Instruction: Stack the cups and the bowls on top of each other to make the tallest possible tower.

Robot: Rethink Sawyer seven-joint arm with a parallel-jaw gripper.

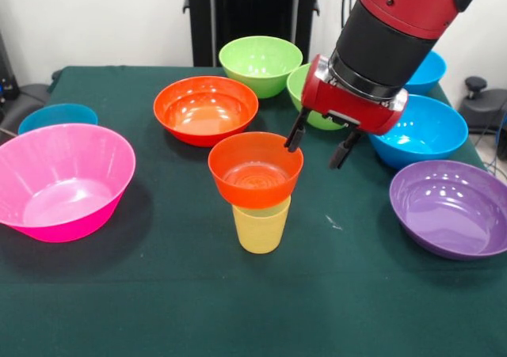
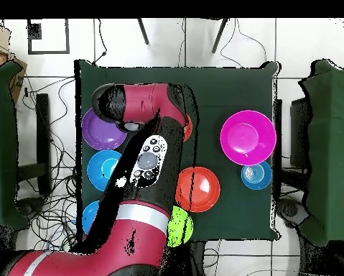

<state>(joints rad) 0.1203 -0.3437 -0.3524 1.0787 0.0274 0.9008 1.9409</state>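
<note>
A pale-yellow cup stands upright near the table's middle, with a small orange bowl resting in its mouth; this is the only stack in view. My gripper is open and empty just right of that bowl. Its left finger is at the bowl's right rim, and I cannot tell whether it touches. In the overhead view the arm hides the gripper and cup, and only an edge of the small orange bowl shows.
Loose bowls ring the stack: large pink, small blue, large orange, two lime green, two blue, purple.
</note>
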